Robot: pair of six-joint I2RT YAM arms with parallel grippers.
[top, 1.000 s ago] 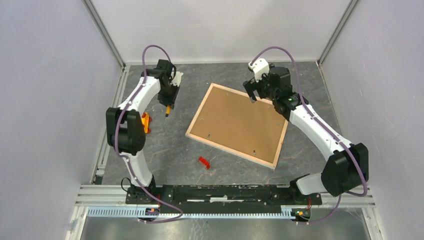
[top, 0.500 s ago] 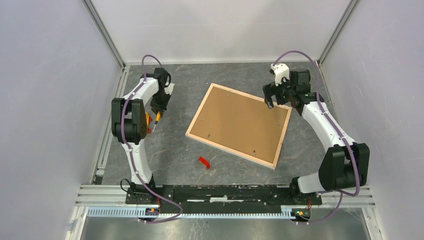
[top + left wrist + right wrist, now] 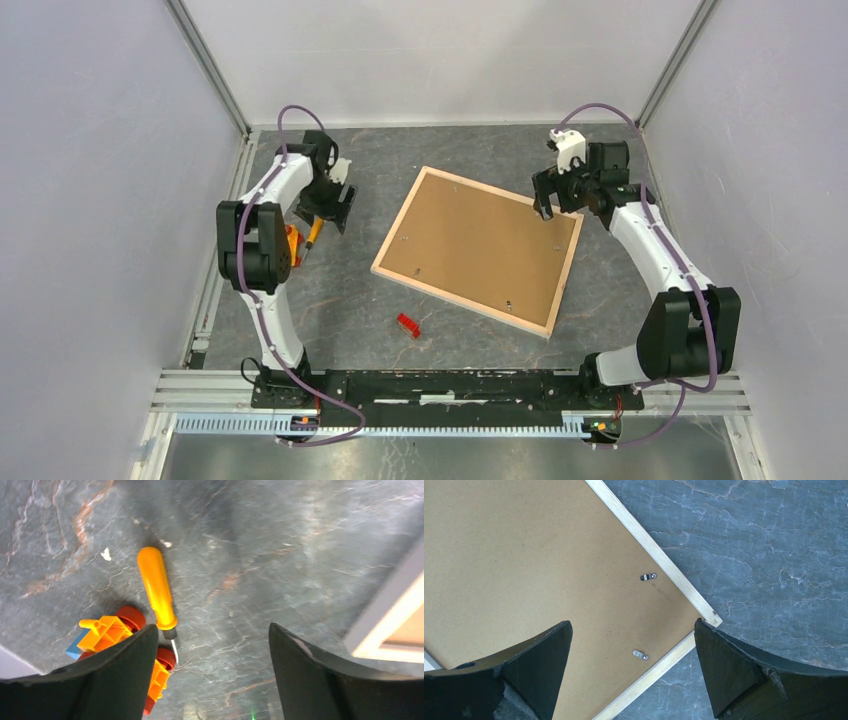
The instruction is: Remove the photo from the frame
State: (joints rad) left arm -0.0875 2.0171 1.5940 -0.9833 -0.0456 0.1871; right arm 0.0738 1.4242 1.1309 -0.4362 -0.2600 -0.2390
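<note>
Frame face down so clips face you; left fingers wide above screwdriver, right fingers wide above frame corner.

The left gripper, which a second ago carried the orange-handled screwdriver upright in closed jaws over the bare table, has come down and let go. Its jaws now stand apart above the tool. The screwdriver now lies flat, its metal tip just beside an orange and red toy. The right gripper has moved along the far edge of the frame and now hangs over the far right corner.
</note>
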